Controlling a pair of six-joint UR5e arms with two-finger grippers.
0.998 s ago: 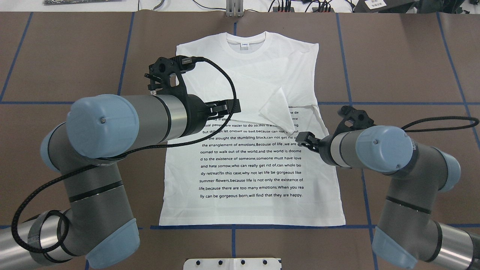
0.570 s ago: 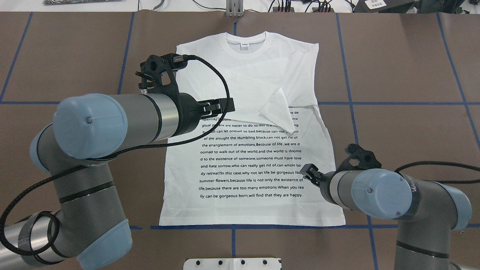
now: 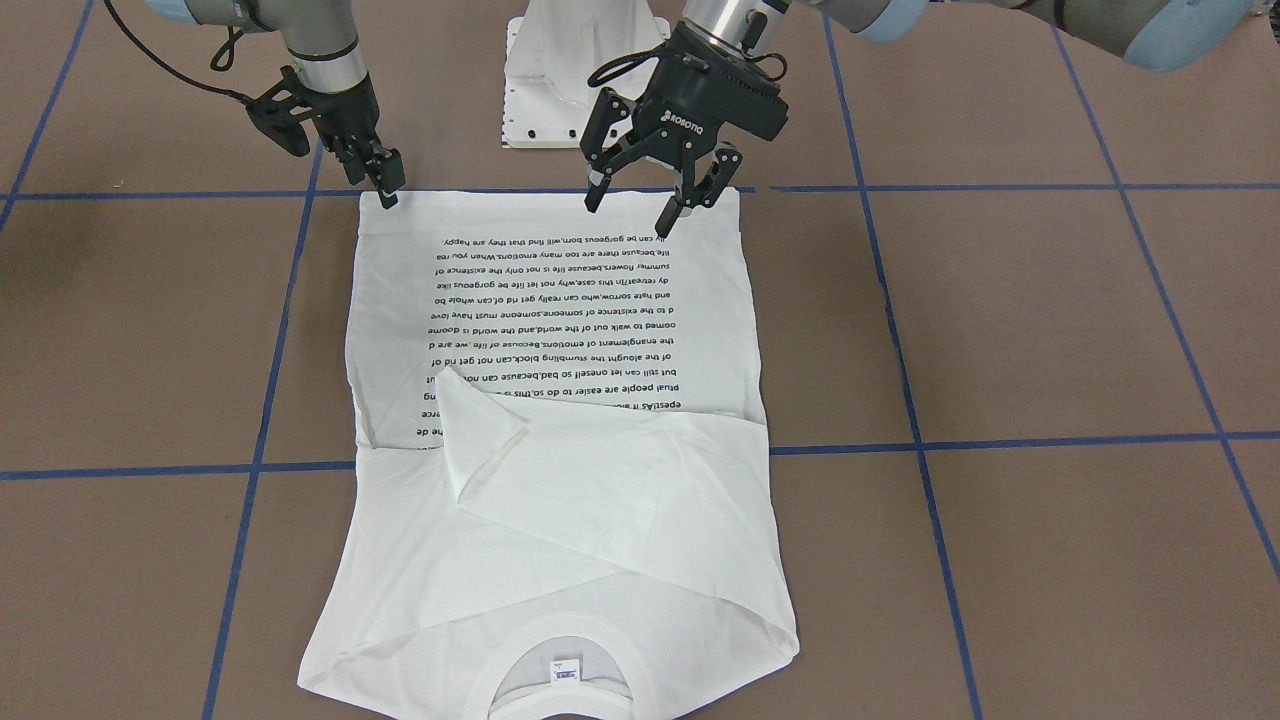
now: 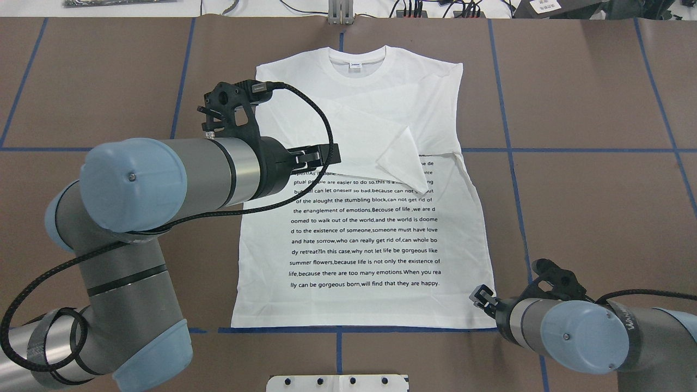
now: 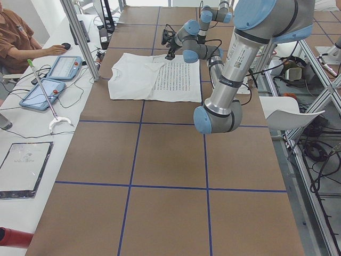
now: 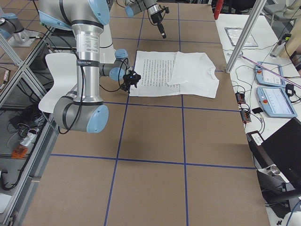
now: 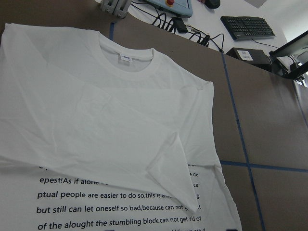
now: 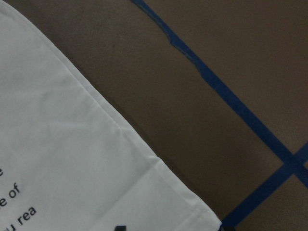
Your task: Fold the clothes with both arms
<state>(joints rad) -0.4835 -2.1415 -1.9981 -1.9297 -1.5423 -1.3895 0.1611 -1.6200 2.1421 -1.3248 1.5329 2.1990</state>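
The clothes are one white T-shirt point(image 4: 359, 234) with black text, lying flat with its collar point(image 4: 356, 60) at the far side. Both sleeves are folded across the chest point(image 3: 560, 480). My left gripper point(image 3: 628, 215) hangs above the shirt point(image 7: 96, 120) with its fingers wide open and empty; in the overhead view the left gripper point(image 4: 332, 154) sits over the top lines of text. My right gripper point(image 4: 480, 298) is low at the hem's right corner point(image 8: 183, 202), fingers wide apart, holding nothing. The front view shows the right gripper point(image 3: 388, 195) at that same corner.
The brown table point(image 4: 599, 109) carries a grid of blue tape lines point(image 4: 337, 329). A white pedestal point(image 3: 560, 80) stands at the robot's edge. A person point(image 5: 16, 32) sits at a side bench with tablets point(image 5: 45, 90) and cables beyond the far edge.
My right gripper has travelled from the shirt's right edge beside the text back toward the robot and down to the hem corner. The left arm drew back slightly, then held still.
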